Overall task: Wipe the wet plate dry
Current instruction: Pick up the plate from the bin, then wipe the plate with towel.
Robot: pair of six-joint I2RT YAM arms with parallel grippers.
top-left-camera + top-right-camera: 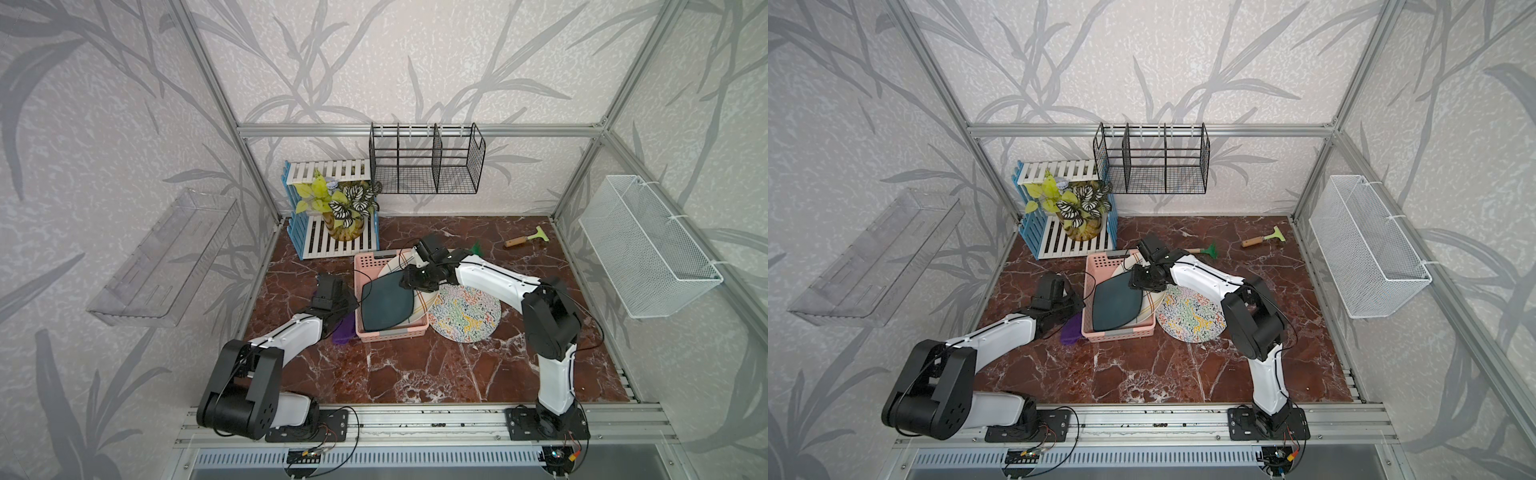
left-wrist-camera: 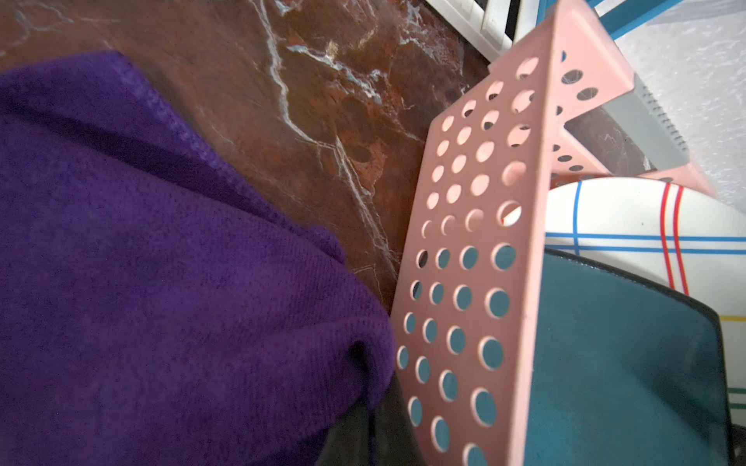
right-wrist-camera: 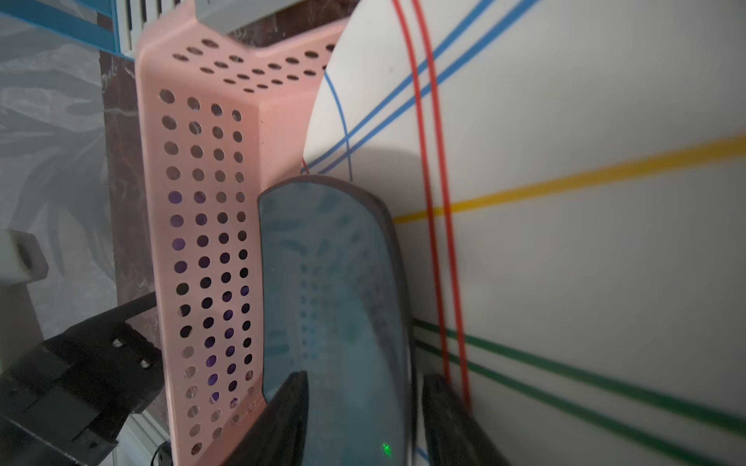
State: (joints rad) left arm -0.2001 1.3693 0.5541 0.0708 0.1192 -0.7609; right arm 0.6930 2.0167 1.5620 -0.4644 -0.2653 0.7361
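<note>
Right wrist view: caught the right gripper (image 3: 365, 377) with jaws apart, straddling the rim of the teal plate (image 3: 331, 282), tilted in the pink basket (image 3: 202, 201) and overlapping a striped plate (image 3: 565, 262). Across the basket, found the left gripper (image 1: 350, 308) closed on a purple cloth (image 2: 161, 282). Beneath both, red-brown veined marble (image 1: 415, 365). Below the right forearm, a squiggle-patterned plate (image 1: 465, 311). Farther behind, a scraper (image 1: 525, 239) and a slatted rack (image 1: 332, 245), then leaf-printed walls (image 1: 415, 62) hung with a black wire rack (image 1: 424, 166).
</note>
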